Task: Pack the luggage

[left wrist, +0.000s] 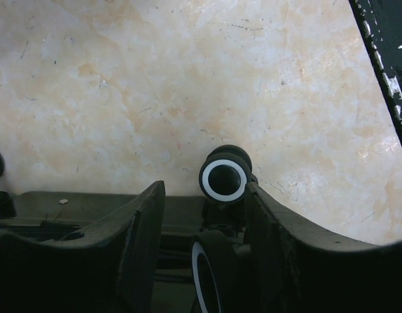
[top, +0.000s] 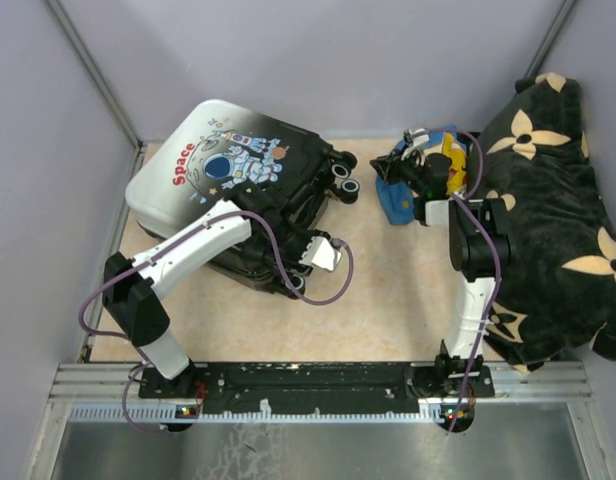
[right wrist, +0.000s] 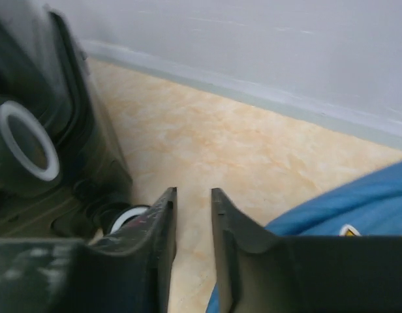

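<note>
The luggage (top: 223, 170) lies shut on the table, astronaut print up, with its black wheels (top: 343, 180) toward the middle. My left gripper (top: 306, 270) is at its near right corner. In the left wrist view the gripper (left wrist: 204, 189) is open, and its fingers stand on either side of a white-ringed wheel (left wrist: 211, 280), with a second wheel (left wrist: 224, 179) just beyond the tips. My right gripper (top: 388, 172) hovers between the luggage wheels and a blue cloth (top: 398, 205). In the right wrist view it (right wrist: 193, 192) is narrowly open and empty above bare table, with the blue cloth (right wrist: 357, 202) on its right.
A big black flower-patterned cushion (top: 548, 220) fills the right side. The blue cloth, printed in yellow (top: 453, 165) and white, lies at the back beside it. Grey walls close the back and the sides. The arms' base rail (top: 308, 380) runs along the near edge.
</note>
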Robot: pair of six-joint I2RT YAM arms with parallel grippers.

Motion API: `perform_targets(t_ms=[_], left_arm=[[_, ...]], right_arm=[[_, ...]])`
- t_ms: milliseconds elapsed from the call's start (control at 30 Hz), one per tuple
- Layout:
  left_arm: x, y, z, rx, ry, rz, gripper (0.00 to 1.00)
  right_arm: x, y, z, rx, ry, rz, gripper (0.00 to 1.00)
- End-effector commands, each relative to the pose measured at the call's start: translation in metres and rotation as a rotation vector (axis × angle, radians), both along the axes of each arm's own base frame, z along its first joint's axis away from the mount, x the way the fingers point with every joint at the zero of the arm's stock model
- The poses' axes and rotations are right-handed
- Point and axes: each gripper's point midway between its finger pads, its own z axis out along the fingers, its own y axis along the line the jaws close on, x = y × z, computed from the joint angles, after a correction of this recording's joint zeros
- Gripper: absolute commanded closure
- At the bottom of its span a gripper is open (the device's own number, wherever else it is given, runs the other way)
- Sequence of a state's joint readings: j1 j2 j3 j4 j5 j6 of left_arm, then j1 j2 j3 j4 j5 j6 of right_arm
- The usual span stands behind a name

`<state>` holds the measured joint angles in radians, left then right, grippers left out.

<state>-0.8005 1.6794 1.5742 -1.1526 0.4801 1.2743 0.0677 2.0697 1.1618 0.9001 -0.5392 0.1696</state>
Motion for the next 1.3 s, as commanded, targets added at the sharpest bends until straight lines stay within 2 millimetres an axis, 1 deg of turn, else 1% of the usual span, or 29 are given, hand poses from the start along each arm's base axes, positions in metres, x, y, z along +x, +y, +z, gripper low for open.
perform_targets(t_ms=[0, 67, 133, 167, 200, 233, 267, 333, 400, 467, 533, 567, 600, 633, 700, 733, 767, 800, 867, 900, 933, 967, 1000, 1033, 1100, 1200, 1267], left_arm=[[-0.015, 0.028, -0.01, 0.096, 0.128, 0.038, 0.38], [-0.007, 0.022, -0.001, 0.039, 0.107, 0.076, 0.29], [0.01, 0.011, 0.019, -0.076, 0.079, 0.143, 0.23], [0.019, 0.008, 0.032, -0.138, 0.084, 0.211, 0.21], [0.029, 0.006, 0.045, -0.206, 0.079, 0.266, 0.19], [0.043, 0.01, 0.059, -0.272, 0.073, 0.327, 0.18], [0.052, 0.012, 0.073, -0.338, 0.072, 0.381, 0.16], [0.073, 0.024, 0.097, -0.442, 0.055, 0.51, 0.14], [0.097, 0.044, 0.124, -0.561, 0.013, 0.639, 0.14], [0.116, 0.073, 0.149, -0.668, -0.027, 0.778, 0.14], [0.134, 0.111, 0.167, -0.751, -0.08, 0.955, 0.16], [0.139, 0.134, 0.175, -0.786, -0.103, 1.04, 0.19], [0.143, 0.156, 0.176, -0.81, -0.102, 1.126, 0.21], [0.145, 0.181, 0.18, -0.84, -0.11, 1.21, 0.23], [0.147, 0.228, 0.176, -0.881, -0.112, 1.394, 0.26], [0.145, 0.252, 0.174, -0.904, -0.119, 1.486, 0.28], [0.142, 0.275, 0.17, -0.925, -0.13, 1.58, 0.31], [0.14, 0.3, 0.162, -0.931, -0.146, 1.699, 0.33], [0.128, 0.346, 0.141, -0.91, -0.163, 1.941, 0.38], [0.12, 0.369, 0.126, -0.884, -0.16, 2.076, 0.4], [0.11, 0.391, 0.112, -0.858, -0.156, 2.188, 0.42], [0.101, 0.404, 0.097, -0.829, -0.139, 2.275, 0.43], [0.092, 0.415, 0.086, -0.807, -0.125, 2.346, 0.44], [0.086, 0.421, 0.074, -0.787, -0.105, 2.397, 0.44], [0.08, 0.425, 0.053, -0.753, -0.063, 2.455, 0.46], [0.08, 0.427, 0.027, -0.721, 0.003, 2.501, 0.48], [0.086, 0.425, 0.011, -0.71, 0.045, 2.485, 0.49]], right_arm=[[-0.023, 0.03, 0.041, 0.043, -0.069, 0.262, 0.57], [-0.031, 0.036, 0.045, 0.047, -0.02, 0.316, 0.38], [-0.035, 0.034, 0.05, 0.038, 0.03, 0.334, 0.22], [-0.037, 0.032, 0.054, 0.028, 0.047, 0.338, 0.16], [-0.04, 0.028, 0.056, 0.017, 0.057, 0.341, 0.11], [-0.044, 0.023, 0.058, 0.004, 0.067, 0.345, 0.06], [-0.047, 0.019, 0.057, -0.009, 0.082, 0.352, 0.02], [-0.056, 0.011, 0.053, -0.031, 0.137, 0.374, 0.01], [-0.057, 0.003, 0.056, -0.041, 0.171, 0.379, 0.01], [-0.057, -0.001, 0.064, -0.052, 0.187, 0.38, 0.01], [-0.056, -0.001, 0.076, -0.067, 0.185, 0.378, 0.01], [-0.053, 0.001, 0.082, -0.07, 0.191, 0.37, 0.01], [-0.052, 0.003, 0.085, -0.07, 0.201, 0.369, 0.01], [-0.049, 0.006, 0.088, -0.071, 0.212, 0.366, 0.01], [-0.04, 0.006, 0.088, -0.06, 0.239, 0.34, 0.01], [-0.033, 0.003, 0.086, -0.046, 0.263, 0.306, 0.02], [-0.025, 0.0, 0.08, -0.042, 0.288, 0.271, 0.03], [-0.016, -0.003, 0.075, -0.042, 0.312, 0.241, 0.07], [0.002, -0.009, 0.059, -0.034, 0.387, 0.183, 0.14], [0.011, -0.009, 0.052, -0.027, 0.416, 0.165, 0.17], [0.017, -0.008, 0.041, -0.028, 0.449, 0.154, 0.2], [0.024, -0.006, 0.034, -0.031, 0.466, 0.146, 0.23], [0.03, 0.0, 0.027, -0.037, 0.482, 0.144, 0.25], [0.034, 0.005, 0.021, -0.043, 0.489, 0.146, 0.25], [0.04, 0.016, 0.011, -0.054, 0.49, 0.149, 0.29], [0.045, 0.036, -0.01, -0.073, 0.503, 0.164, 0.33], [0.044, 0.047, -0.024, -0.056, 0.526, 0.189, 0.35]])
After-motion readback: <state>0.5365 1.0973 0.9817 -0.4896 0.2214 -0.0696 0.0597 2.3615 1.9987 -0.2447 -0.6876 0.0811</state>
